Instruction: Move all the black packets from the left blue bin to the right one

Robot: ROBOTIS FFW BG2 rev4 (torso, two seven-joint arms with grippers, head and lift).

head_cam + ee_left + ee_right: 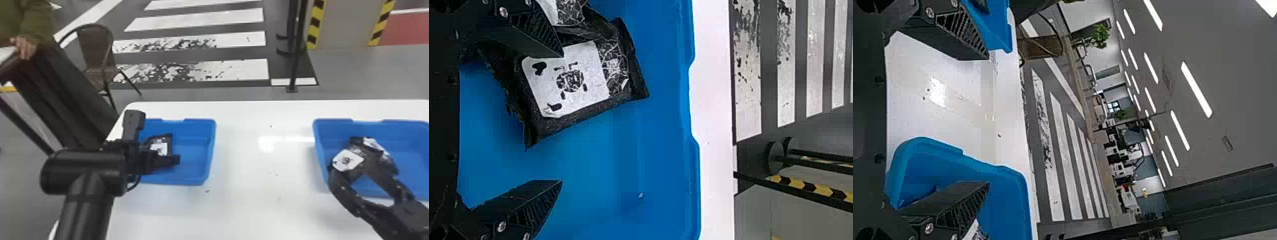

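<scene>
On that counter (pixel 249 198), the left bin (pixel 194 146) could skid if the left pincer (pixel 562 118), gaping and empty, dips too deep; closing off-centre, it may catch one packet (pixel 566 80) there by its edge. The head view gives me the right bin (pixel 413 150), the right pincer (pixel 354 174) spread empty above its packets (pixel 348 159); the left wrist view, a second packet (pixel 571 11) crowding the first.
</scene>
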